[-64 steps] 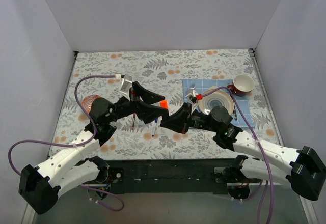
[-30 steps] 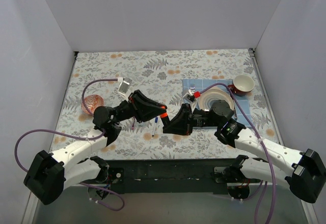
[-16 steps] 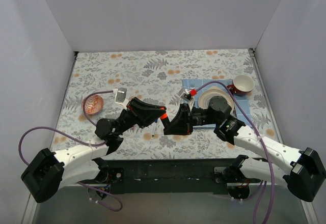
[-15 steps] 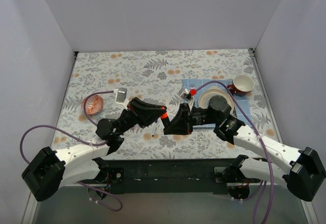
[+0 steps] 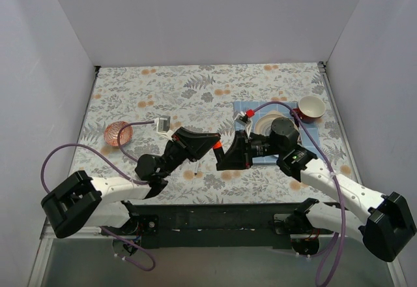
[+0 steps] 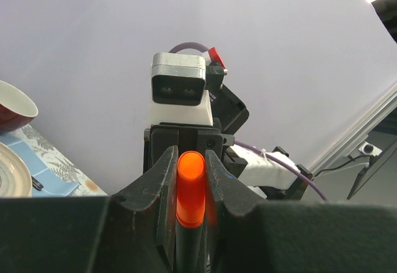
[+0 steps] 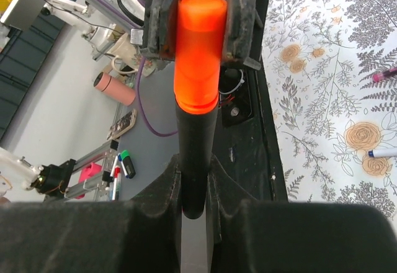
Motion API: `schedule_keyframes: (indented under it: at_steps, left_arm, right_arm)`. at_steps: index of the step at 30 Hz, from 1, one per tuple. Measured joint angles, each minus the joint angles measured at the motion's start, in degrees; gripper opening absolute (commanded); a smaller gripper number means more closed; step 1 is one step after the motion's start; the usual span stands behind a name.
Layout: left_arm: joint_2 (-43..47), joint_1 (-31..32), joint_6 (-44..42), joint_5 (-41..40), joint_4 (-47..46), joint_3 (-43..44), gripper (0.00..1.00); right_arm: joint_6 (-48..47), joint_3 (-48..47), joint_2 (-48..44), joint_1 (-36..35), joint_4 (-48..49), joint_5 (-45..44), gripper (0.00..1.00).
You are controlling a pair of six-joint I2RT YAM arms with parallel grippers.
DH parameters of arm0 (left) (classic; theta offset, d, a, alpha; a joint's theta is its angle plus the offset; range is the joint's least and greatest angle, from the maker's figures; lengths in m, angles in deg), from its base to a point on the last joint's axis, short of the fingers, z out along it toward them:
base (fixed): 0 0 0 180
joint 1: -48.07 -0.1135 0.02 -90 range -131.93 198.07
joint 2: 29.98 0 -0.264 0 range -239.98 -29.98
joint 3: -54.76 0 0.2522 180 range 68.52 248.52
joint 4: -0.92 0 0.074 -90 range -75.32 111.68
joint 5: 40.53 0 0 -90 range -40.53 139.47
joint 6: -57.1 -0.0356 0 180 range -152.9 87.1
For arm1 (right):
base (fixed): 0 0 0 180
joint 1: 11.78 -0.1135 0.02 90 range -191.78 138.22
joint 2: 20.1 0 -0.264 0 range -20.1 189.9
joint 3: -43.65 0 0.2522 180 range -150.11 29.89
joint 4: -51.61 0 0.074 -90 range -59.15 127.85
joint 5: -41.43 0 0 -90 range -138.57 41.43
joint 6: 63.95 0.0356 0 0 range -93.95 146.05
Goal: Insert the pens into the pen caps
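Marker [image 7: 193, 161] tip hidden, orange cap [image 7: 200, 49] over it

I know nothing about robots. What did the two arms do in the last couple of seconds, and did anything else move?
The left claw, shut on the orange cap, swung toward the near edge and slightly right as its arm folded low. The right claw, shut on the black marker, moved slightly the same way; the cap now sits on the marker's end. Nothing was let go. The plate, cup and pink bowl stayed put.
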Motion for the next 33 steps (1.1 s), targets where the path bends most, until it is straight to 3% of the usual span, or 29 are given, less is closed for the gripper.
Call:
schedule_keyframes:
  at_steps: [7,14,24,33]
  left_arm:
    - [1.4,1.9,-2.3,-2.5,0.8,0.6,0.00]
    - [3.4,3.3,-6.7,-3.5,1.0,2.0,0.00]
    - [-1.9,3.9,-8.7,-7.8,0.5,8.3,0.00]
    - [-4.0,4.3,-11.3,-8.1,0.3,11.1,0.00]
  right_arm:
    - [1.5,0.0,-2.7,5.3,0.2,4.8,0.01]
    - [4.5,-1.5,-3.9,11.0,7.2,8.4,0.01]
    - [8.5,-2.3,-0.8,14.3,17.3,10.3,0.01]
    - [9.9,-2.3,-1.6,15.0,18.8,9.2,0.01]
